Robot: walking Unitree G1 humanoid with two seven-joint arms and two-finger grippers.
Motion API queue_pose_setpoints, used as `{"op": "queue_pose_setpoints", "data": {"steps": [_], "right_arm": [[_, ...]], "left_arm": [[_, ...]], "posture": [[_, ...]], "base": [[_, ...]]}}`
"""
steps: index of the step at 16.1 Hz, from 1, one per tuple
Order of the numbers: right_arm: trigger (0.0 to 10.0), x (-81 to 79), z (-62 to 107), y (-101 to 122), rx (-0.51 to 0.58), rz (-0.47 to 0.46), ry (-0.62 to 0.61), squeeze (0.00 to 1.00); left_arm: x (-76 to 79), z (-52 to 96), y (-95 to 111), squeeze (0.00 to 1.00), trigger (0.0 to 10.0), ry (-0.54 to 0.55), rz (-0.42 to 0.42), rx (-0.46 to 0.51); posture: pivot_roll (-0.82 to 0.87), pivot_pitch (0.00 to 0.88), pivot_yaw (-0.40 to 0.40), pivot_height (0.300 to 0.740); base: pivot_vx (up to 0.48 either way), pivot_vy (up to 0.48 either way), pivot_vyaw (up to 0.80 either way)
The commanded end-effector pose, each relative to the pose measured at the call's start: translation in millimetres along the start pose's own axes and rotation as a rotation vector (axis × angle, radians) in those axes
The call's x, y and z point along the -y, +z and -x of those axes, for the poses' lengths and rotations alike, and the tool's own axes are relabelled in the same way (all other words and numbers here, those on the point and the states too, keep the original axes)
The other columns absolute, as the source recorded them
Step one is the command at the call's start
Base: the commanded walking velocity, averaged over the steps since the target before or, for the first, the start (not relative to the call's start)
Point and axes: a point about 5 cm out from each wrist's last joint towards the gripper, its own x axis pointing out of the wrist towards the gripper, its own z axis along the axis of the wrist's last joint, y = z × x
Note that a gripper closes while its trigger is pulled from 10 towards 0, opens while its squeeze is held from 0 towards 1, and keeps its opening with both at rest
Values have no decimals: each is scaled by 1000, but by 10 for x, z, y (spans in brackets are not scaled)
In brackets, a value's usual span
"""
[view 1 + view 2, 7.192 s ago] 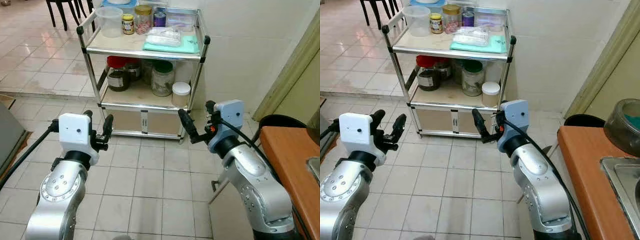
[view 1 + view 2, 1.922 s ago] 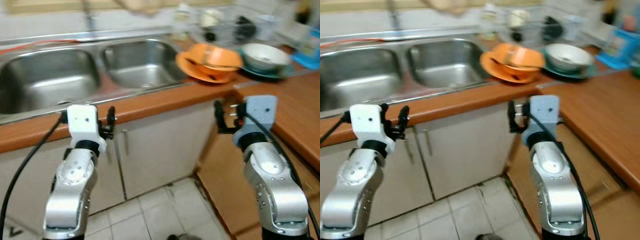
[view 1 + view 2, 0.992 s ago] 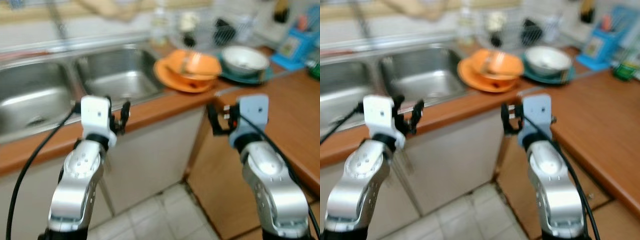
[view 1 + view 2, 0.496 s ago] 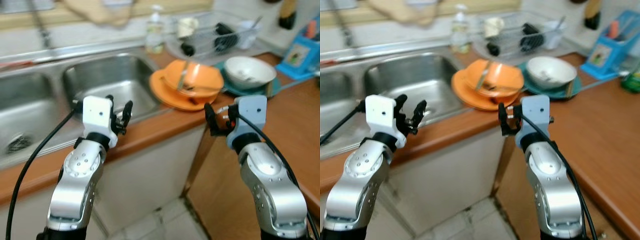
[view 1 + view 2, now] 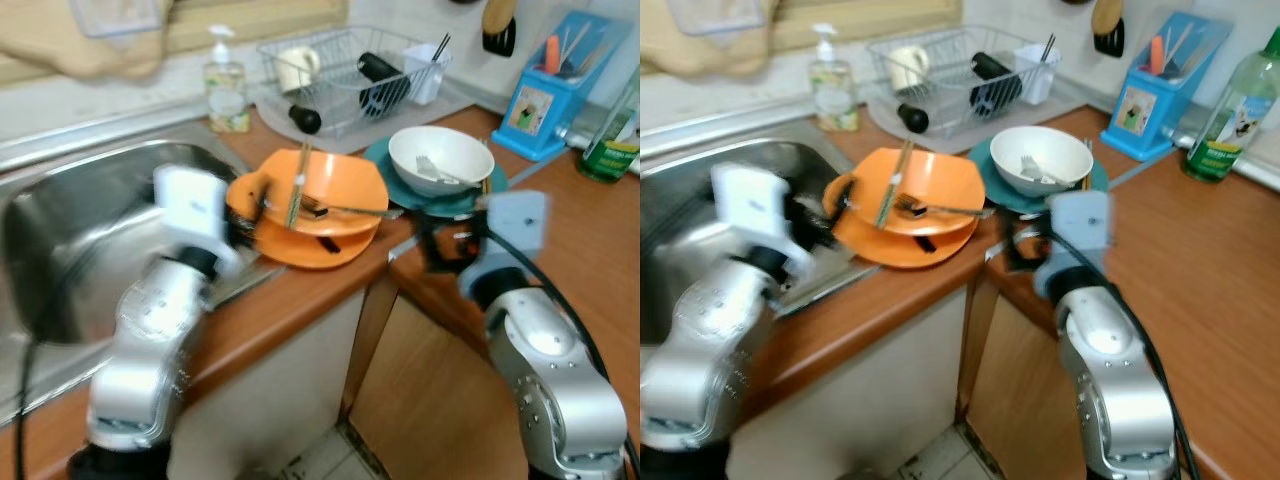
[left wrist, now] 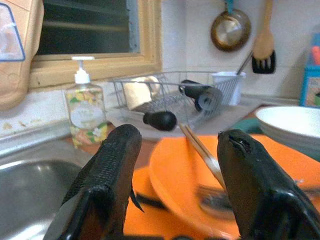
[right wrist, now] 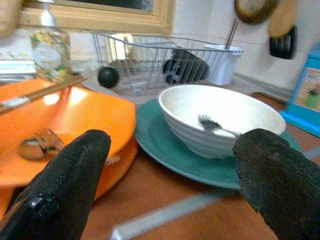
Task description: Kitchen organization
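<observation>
An orange bowl (image 5: pixel 318 190) sits on orange plates at the counter's edge, with chopsticks (image 5: pixel 296 185) and a fork lying in it. Beside it a white bowl (image 5: pixel 440 160) holding a fork rests on a teal plate (image 5: pixel 378 152). My left gripper (image 6: pixel 180 134) is open and empty, just short of the orange bowl (image 6: pixel 200 175). My right gripper (image 7: pixel 172 137) is also open and empty, held low at the counter's edge in front of the white bowl (image 7: pixel 220 117) and teal plate (image 7: pixel 165 150). Both arms look blurred in the eye views.
A steel sink (image 5: pixel 90 230) lies to the left, with a soap bottle (image 5: pixel 227 95) behind it. A wire dish rack (image 5: pixel 350 70) stands at the back. A blue utensil holder (image 5: pixel 555 85) and a green bottle (image 5: pixel 610 135) stand to the right on the wooden counter (image 5: pixel 590 230).
The camera has swung from a storage cart to the sink counter and closed in on the dishes. Both grippers stay open and empty, now nearer the orange and white bowls.
</observation>
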Motion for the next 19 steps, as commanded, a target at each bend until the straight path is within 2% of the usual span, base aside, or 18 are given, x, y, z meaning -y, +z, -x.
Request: {"op": "queue_pose_setpoints", "data": {"steps": [1, 3, 5, 6, 7, 8, 9, 10, 11, 12, 13, 14, 16, 17, 18, 19], "right_arm": [[10000, 48, 19, 6, -1, -2, 11, 0], [10000, 55, -3, 40, 10, -15, 41, 0], [10000, 59, -34, 91, 19, -21, 92, 0], [10000, 55, -40, 89, 9, -23, 103, 0], [10000, 53, -42, 85, -7, -33, 110, 0], [10000, 48, -40, 83, -26, -41, 127, 0], [10000, 46, -40, 83, -31, -43, 134, 0], [10000, 31, -39, 79, -56, -50, 159, 0], [10000, 18, -42, 76, -72, -48, 175, 0], [10000, -19, -46, 72, -102, -36, 216, 0], [10000, -38, -49, 75, -110, -30, 237, 0], [10000, -67, -45, 76, -119, -19, 264, 0], [10000, -116, -21, 74, -143, -4, 307, 0], [10000, -135, -10, 71, -151, 1, 323, 0], [10000, -160, 5, 67, -163, 5, 344, 0], [10000, -169, 8, 68, -167, 7, 350, 0]], "left_arm": [[105, -33, 75, 0, 10000, -77, 37, 6], [104, -80, 123, 0, 10000, -101, 32, 4], [71, -208, 186, 0, 10000, -102, 18, -10], [68, -257, 203, 0, 10000, -113, 50, -14], [62, -338, 210, 980, 10000, -125, 45, -44], [63, -409, 208, 1000, 10000, -139, 36, -86], [67, -429, 210, 1000, 10000, -148, 35, -97], [85, -504, 200, 1000, 10000, -184, -7, -136], [101, -548, 177, 737, 10000, -205, -20, -175], [135, -631, 170, 0, 10000, -247, -66, -215], [155, -671, 171, 0, 10000, -267, -59, -242], [195, -718, 185, 0, 10000, -317, -83, -279], [210, -789, 180, 0, 10000, -339, -119, -350], [208, -812, 171, 0, 3922, -338, -143, -377], [200, -857, 149, 0, 0, -326, -169, -416], [190, -889, 143, 0, 0, -313, -180, -431]], "posture": [[-18, 0, 16, 740], [-13, 0, 15, 740], [-12, 0, 14, 740], [-14, 0, 14, 740], [-17, 0, 16, 740], [-17, 0, 15, 740], [-17, 0, 15, 740], [-14, 0, 6, 740], [-14, 0, 6, 740], [-13, 0, 7, 740], [-14, 0, 4, 740], [-14, 0, 4, 740], [-14, 0, 1, 740], [-14, 0, 1, 740], [-14, 0, 1, 740], [-14, 0, 1, 740]], "base": [[0, 0, 0], [0, 0, 0], [0, 0, 0], [0, 0, 0], [0, 0, 0], [0, 0, 0], [0, 0, 0], [0, 0, 0], [0, 0, 0], [0, 0, 0], [0, 0, 0], [0, 0, 0], [0, 0, 0], [0, 0, 0], [0, 0, 0], [0, 0, 0]]}}
